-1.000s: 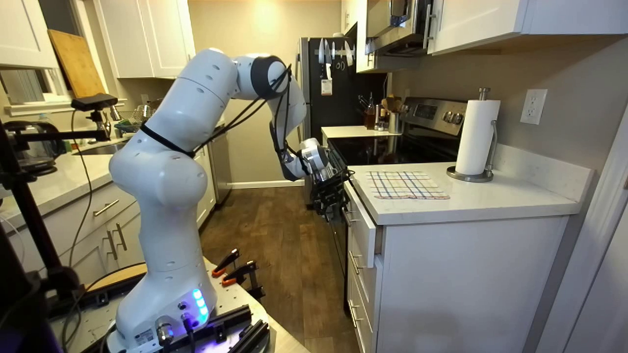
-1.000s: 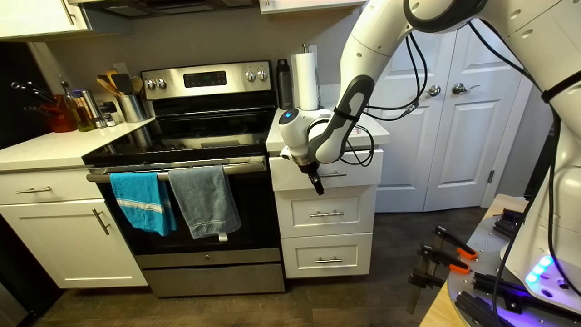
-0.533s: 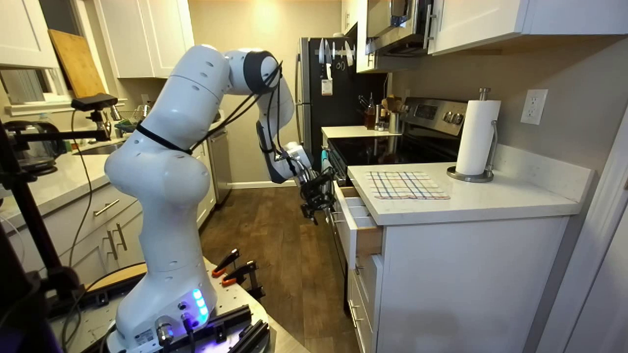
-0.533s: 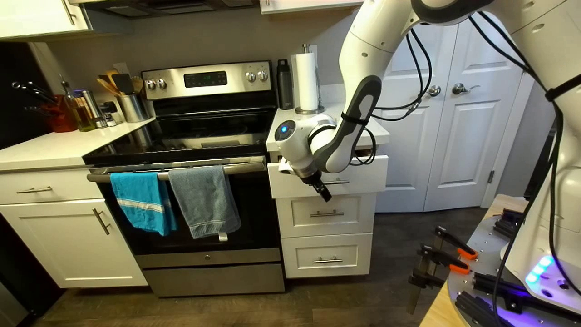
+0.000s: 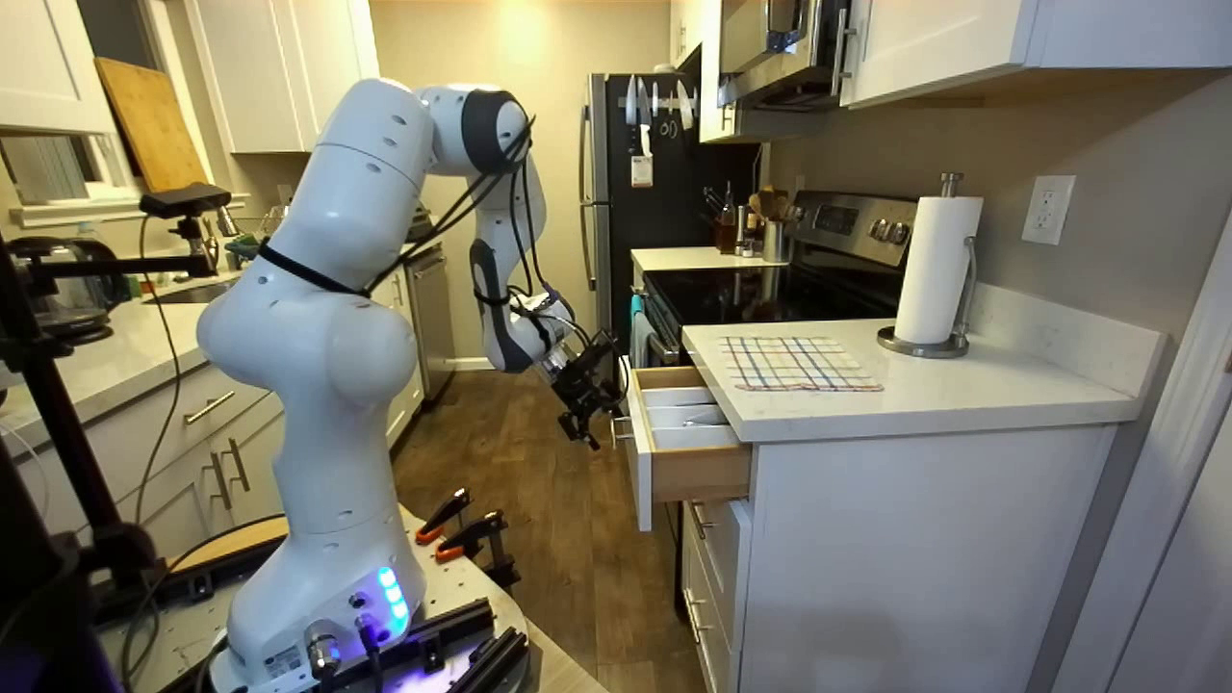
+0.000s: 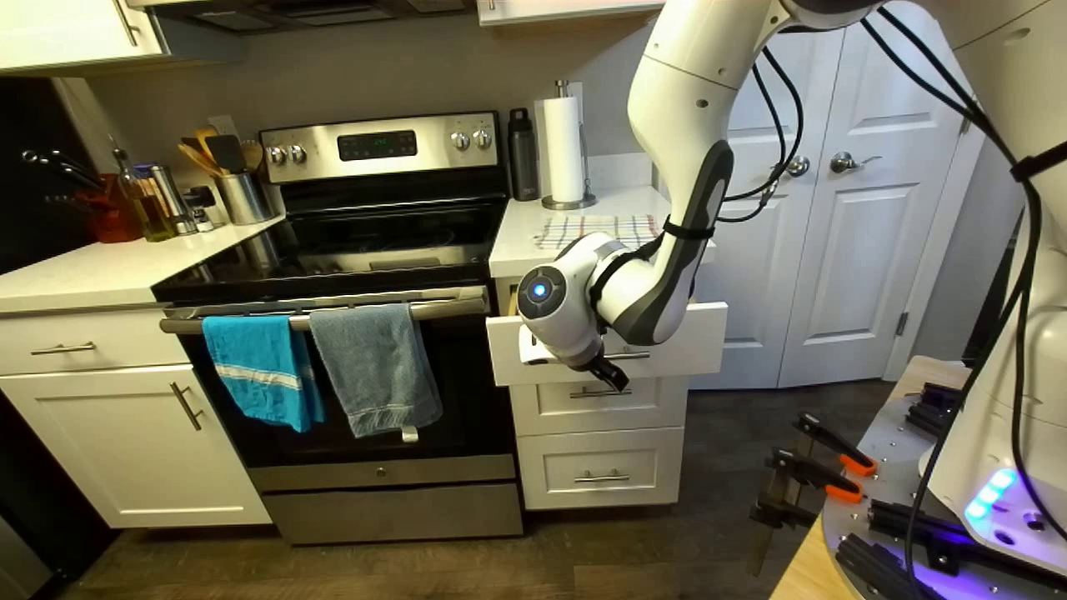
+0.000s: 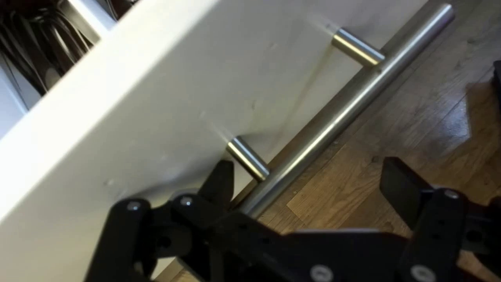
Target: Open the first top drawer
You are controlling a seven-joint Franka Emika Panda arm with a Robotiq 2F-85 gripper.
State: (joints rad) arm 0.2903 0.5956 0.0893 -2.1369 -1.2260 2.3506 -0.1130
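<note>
Straddling the handle (image 7: 327, 131), the gripper (image 7: 307, 174) has its fingers (image 7: 403, 188) spread and clenches nothing: in the wrist view one finger lies on the front panel (image 7: 156, 125) side, the other on the outer side, contact not certain. Within the past second the top drawer (image 5: 701, 474) has travelled from a narrow gap to well out from beneath the counter (image 5: 924, 395), baring its wooden side wall and a white tray (image 5: 695, 437). The task is judged still under way, apparently by a hooked pull rather than a grip; remaining travel cannot be told. The arm (image 5: 318, 250) has drawn back toward its base (image 5: 318, 597), elbow (image 5: 493, 130) high, forearm (image 5: 505, 221) hanging, wrist (image 5: 520, 339) bent so the gripper slants downward. A checked cloth (image 5: 799, 366) lies on the counter.
</note>
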